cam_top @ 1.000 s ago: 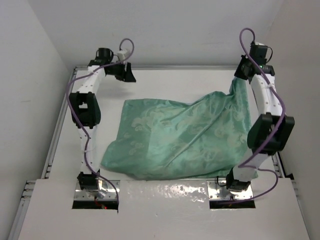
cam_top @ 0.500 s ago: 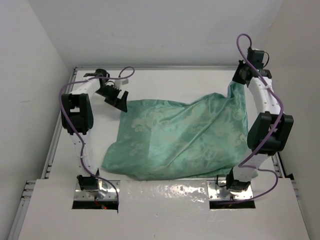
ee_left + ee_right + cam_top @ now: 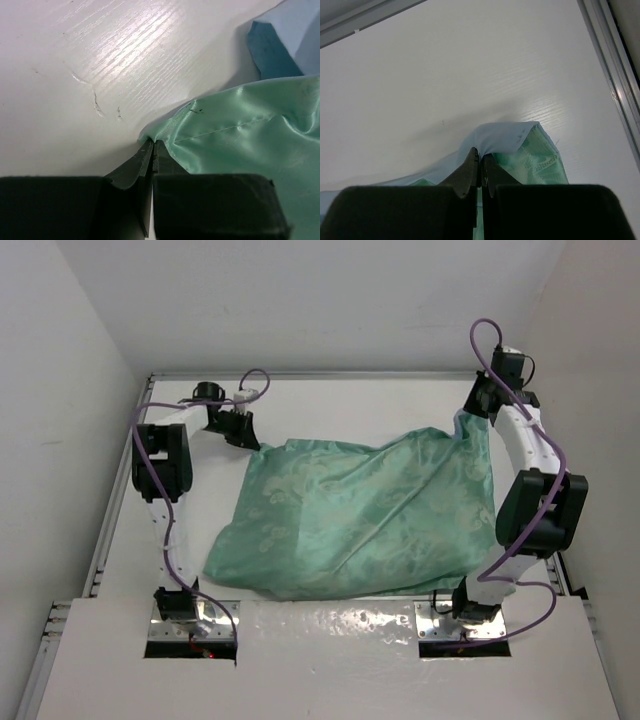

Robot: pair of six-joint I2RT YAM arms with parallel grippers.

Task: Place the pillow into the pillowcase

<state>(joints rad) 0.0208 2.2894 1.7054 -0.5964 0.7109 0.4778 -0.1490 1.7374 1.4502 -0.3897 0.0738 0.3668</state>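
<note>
A large thin fabric pillowcase (image 3: 360,515), its shiny sea-green patterned face up, lies bulging across the middle of the white wood-grain bench (image 3: 300,400), its near side just short of the near edge between the two arm bases. No pillow can be seen, only the swell of the case. The right gripper (image 3: 478,408) sits near the far right corner of the bench. Its claw is clamped together on a fold of the case's plain light blue face, with green showing beneath, and that corner is drawn up off the surface. The left gripper (image 3: 245,432) is low at the case's far left corner, toward the far left of the bench. Its claw is pressed together on the very edge of the green hem, and a strip of the blue face shows just beyond.
</note>
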